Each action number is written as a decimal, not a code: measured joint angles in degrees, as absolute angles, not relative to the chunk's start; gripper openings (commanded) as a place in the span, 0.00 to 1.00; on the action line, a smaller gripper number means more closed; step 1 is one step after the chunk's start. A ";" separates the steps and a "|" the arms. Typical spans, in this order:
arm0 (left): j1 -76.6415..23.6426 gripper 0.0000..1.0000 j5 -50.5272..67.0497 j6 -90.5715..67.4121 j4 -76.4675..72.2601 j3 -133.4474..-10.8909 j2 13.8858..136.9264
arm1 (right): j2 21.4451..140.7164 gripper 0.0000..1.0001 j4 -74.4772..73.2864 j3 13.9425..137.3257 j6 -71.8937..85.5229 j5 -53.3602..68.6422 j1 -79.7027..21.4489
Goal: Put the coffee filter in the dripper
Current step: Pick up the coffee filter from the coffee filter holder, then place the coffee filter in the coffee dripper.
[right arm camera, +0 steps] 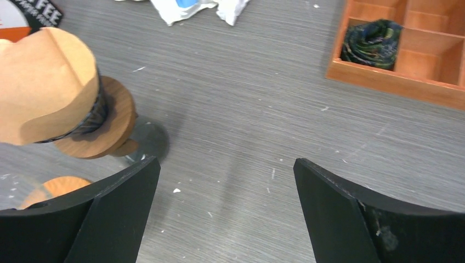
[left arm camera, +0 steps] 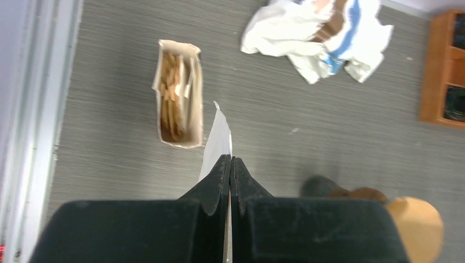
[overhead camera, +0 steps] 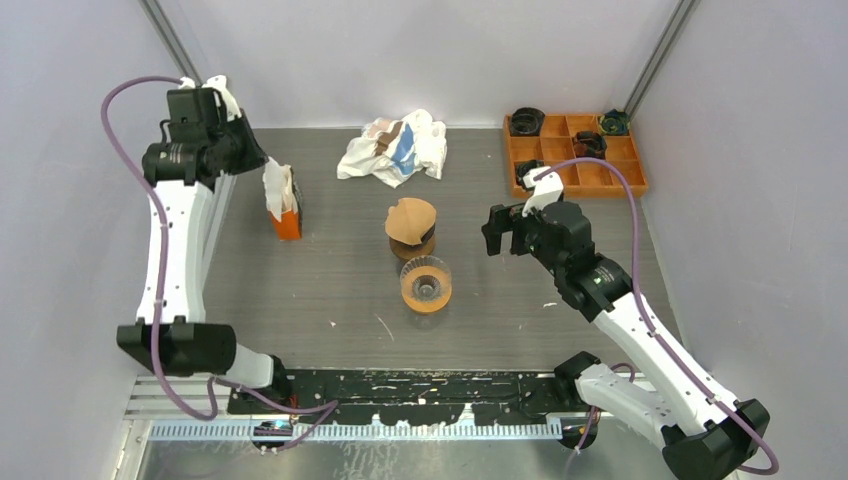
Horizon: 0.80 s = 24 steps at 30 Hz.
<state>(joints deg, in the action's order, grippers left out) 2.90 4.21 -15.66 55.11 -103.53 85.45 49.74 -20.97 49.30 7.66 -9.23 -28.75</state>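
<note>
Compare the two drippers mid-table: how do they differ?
Filter: the far dripper carries a brown paper filter standing above its rim; the near dripper shows none.
Look: the far dripper has a wooden collar under a dark cone; the near dripper is orange with a ribbed, see-through wall.
Shared: both stand upright on the table, mouths up, neither held.

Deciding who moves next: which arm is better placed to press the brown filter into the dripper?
Right, probably. The right gripper is open and beside the brown filter on the dripper; the left gripper is shut on a white sheet, far off by the filter box.
</note>
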 measured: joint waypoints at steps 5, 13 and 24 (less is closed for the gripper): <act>1.83 0.00 10.55 -18.94 54.63 -98.21 77.89 | 49.84 0.99 -19.16 49.30 8.05 -2.70 -28.77; -3.14 0.00 17.89 -23.40 52.53 -91.98 67.88 | 51.35 0.98 -14.52 49.30 10.04 8.32 -28.77; -11.57 0.00 24.12 -35.24 40.95 -81.47 56.51 | 51.53 0.99 -0.82 46.68 18.31 20.84 -28.93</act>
